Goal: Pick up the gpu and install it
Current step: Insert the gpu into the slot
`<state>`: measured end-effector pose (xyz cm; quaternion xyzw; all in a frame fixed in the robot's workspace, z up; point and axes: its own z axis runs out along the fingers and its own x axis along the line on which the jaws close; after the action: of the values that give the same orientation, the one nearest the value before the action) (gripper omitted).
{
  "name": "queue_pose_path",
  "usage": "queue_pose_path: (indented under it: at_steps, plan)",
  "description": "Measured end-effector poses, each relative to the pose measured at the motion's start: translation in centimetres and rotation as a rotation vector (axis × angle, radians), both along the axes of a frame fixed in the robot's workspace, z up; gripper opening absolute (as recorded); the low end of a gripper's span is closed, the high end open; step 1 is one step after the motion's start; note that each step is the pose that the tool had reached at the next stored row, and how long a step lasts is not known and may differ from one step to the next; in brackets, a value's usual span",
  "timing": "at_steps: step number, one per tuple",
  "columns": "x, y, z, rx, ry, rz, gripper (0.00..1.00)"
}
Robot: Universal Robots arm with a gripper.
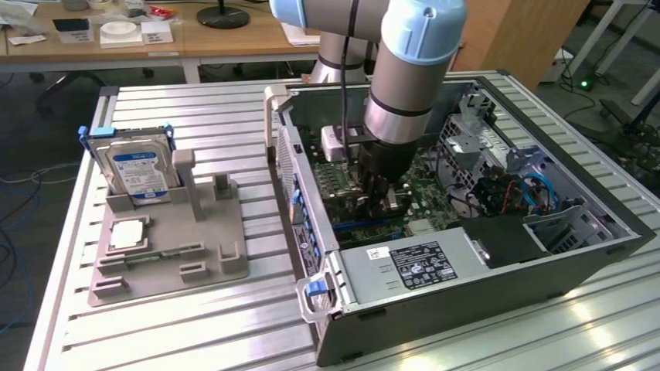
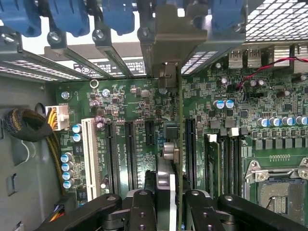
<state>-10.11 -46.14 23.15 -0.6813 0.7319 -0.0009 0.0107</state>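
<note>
Jaws (image 2: 166,202) clamped on gpu (image 2: 179,144), edge-on over motherboard (image 2: 130,120), cooler hidden.

Robotics lab or test workshop. Ribbed aluminium worktable (image 1: 206,325), opened computer case (image 1: 577,255) with bare motherboard (image 2: 139,110) under gripper, grey parts fixture (image 1: 175,255) beside it holding hard drive (image 1: 136,171). Wooden desks (image 1: 154,42), loose cables on floor (image 1: 21,232) beyond arm.
</note>
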Motion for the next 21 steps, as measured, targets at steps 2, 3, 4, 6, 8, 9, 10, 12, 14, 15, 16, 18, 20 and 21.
queue_pose_path:
  at_steps: [2, 3, 4, 6, 8, 9, 10, 12, 14, 15, 16, 18, 20, 21]
  plan:
    - [0.00, 0.02, -0.01, -0.0001, 0.0001, 0.000, 0.28]
    - [-0.02, 0.02, -0.01, -0.0002, 0.0001, 0.000, 0.28]
    - [-0.03, 0.02, -0.03, -0.0002, 0.0001, 0.000, 0.28]
    - [-0.06, 0.03, -0.11, 0.0000, -0.0001, 0.000, 0.28]
    - [-0.12, 0.03, -0.19, 0.0000, 0.0000, 0.000, 0.28]
    - [-0.18, 0.03, -0.25, -0.0001, 0.0000, 0.000, 0.28]
    - [-0.20, 0.03, -0.29, -0.0001, -0.0001, 0.000, 0.28]
    - [-0.21, 0.05, -0.34, -0.0001, 0.0001, 0.000, 0.28]
    - [-0.22, 0.05, -0.35, -0.0001, 0.0001, 0.000, 0.28]
    - [-0.22, 0.05, -0.35, -0.0002, 0.0000, 0.000, 0.28]
    - [-0.22, 0.05, -0.36, -0.0002, 0.0001, 0.000, 0.28]
    - [-0.22, 0.06, -0.36, 0.0001, 0.0000, 0.000, 0.28]
    - [-0.22, 0.06, -0.36, 0.0001, 0.0001, 0.000, 0.28]
    - [-0.22, 0.06, -0.33, 0.0003, 0.0000, 0.000, 0.28]
